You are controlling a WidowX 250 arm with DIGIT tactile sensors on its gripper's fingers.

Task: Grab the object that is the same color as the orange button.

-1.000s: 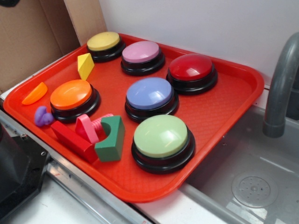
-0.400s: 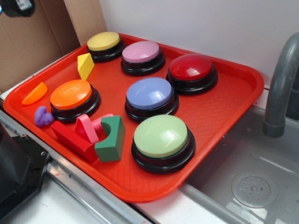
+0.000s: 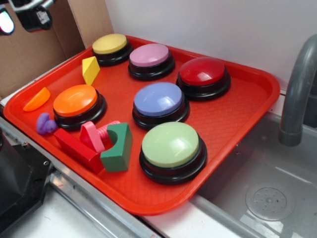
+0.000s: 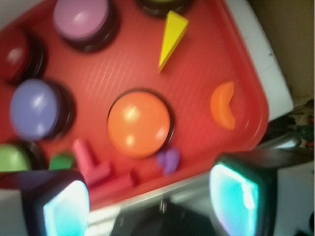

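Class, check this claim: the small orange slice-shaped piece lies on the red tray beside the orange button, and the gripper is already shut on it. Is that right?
Not quite. The orange slice-shaped piece does lie on the red tray beside the orange button, but the exterior view shows nothing holding it: the gripper is high above the tray's far left corner.

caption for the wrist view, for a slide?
Open jaws high over the red tray, orange slice piece lying right of the orange button.
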